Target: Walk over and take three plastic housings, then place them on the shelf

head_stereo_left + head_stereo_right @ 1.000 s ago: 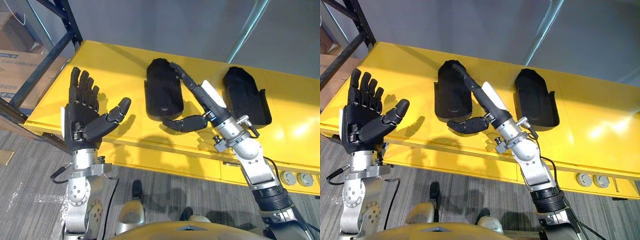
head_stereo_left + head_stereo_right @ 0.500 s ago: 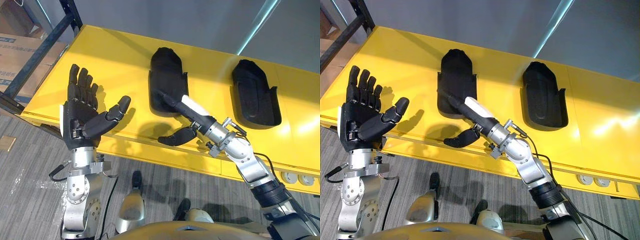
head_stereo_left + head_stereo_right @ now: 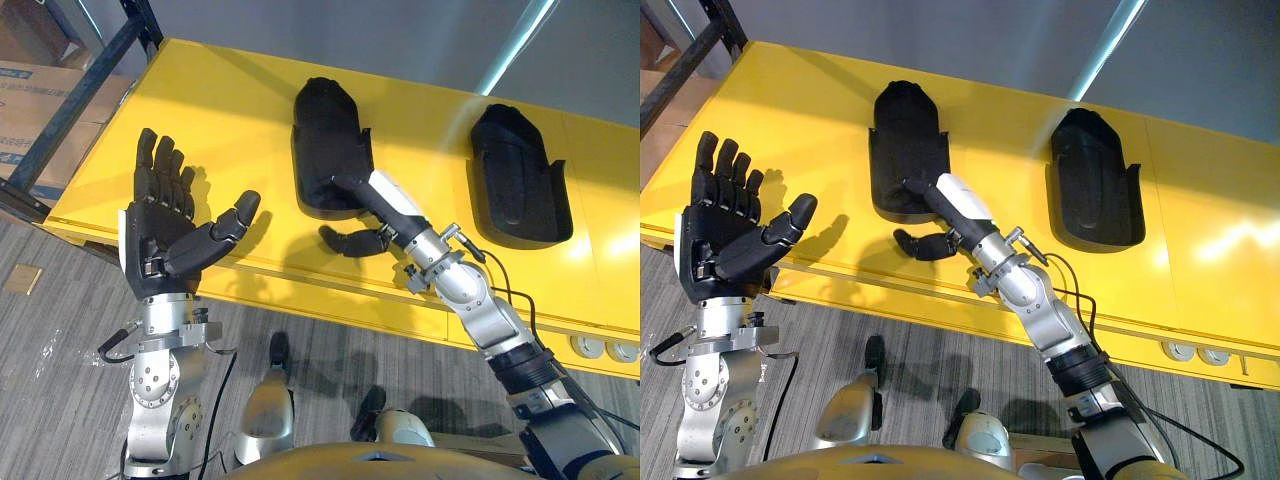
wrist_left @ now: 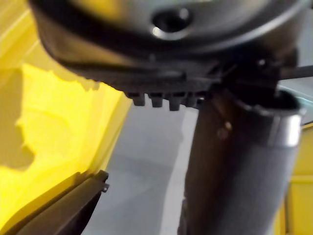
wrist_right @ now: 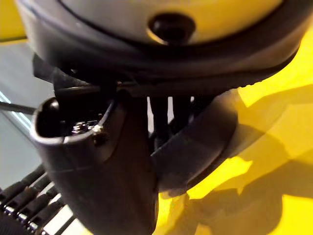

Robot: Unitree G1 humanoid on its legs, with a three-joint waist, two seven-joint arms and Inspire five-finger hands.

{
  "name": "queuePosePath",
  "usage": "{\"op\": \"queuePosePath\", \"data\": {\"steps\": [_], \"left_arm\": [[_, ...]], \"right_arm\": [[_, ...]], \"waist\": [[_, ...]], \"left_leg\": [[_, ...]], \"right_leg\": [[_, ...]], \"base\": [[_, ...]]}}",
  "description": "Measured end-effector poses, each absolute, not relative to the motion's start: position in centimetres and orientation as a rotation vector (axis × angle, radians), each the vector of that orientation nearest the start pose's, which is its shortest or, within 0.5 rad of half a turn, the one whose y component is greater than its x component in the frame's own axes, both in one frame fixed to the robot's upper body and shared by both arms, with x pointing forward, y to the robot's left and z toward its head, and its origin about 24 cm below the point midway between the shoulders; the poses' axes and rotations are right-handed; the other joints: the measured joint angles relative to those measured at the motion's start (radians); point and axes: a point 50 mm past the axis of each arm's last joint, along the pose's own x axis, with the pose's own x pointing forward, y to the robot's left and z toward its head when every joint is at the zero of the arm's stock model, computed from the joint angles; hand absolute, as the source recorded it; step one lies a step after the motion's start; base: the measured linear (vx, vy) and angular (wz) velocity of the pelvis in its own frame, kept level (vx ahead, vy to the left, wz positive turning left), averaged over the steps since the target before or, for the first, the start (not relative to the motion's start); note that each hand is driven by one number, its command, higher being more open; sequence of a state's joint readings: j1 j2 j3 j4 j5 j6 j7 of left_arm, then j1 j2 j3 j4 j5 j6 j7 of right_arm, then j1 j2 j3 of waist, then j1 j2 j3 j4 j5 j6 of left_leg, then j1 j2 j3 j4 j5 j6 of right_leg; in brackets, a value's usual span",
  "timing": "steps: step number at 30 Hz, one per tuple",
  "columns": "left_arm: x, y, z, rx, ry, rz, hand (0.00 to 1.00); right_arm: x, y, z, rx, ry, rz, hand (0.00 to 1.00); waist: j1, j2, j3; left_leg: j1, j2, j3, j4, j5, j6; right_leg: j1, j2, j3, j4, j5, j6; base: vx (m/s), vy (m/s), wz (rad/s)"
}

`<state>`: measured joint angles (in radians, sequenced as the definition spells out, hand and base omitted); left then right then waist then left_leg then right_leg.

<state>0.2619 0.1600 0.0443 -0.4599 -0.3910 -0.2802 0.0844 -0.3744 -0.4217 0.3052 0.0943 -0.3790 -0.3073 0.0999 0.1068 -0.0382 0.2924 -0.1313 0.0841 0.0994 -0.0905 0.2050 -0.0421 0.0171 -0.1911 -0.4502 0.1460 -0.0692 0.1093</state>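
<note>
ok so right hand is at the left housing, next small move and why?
Probably close the right hand on the near edge of the left housing: its fingers are partly bent over that end and its thumb sits apart before the edge, so nothing is gripped yet. The left hand is open.

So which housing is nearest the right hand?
The left housing: the right hand rests at its near end. The right housing lies apart, untouched.

Matt blk plastic housings (image 3: 330, 150) on glossy, smooth yellow table (image 3: 220, 100).
</note>
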Motion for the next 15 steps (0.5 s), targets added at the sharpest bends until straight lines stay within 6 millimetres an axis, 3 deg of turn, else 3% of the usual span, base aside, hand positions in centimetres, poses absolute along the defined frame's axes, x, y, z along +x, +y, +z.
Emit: {"op": "queuePosePath", "data": {"steps": [15], "left_arm": [[18.98, 19.41, 11.94, -0.232, -0.478, 0.111, 1.0]], "right_arm": [[30.15, -10.72, 11.78, -0.868, -0.51, 0.473, 0.0]], "waist": [[0.011, 0.001, 0.001]], "left_leg": [[0.016, -0.002, 0.017, 0.0, -0.007, 0.003]], "right_leg": [[0.003, -0.006, 0.018, 0.009, -0.004, -0.004]], "base": [[0.0, -0.019, -0.02]]}}
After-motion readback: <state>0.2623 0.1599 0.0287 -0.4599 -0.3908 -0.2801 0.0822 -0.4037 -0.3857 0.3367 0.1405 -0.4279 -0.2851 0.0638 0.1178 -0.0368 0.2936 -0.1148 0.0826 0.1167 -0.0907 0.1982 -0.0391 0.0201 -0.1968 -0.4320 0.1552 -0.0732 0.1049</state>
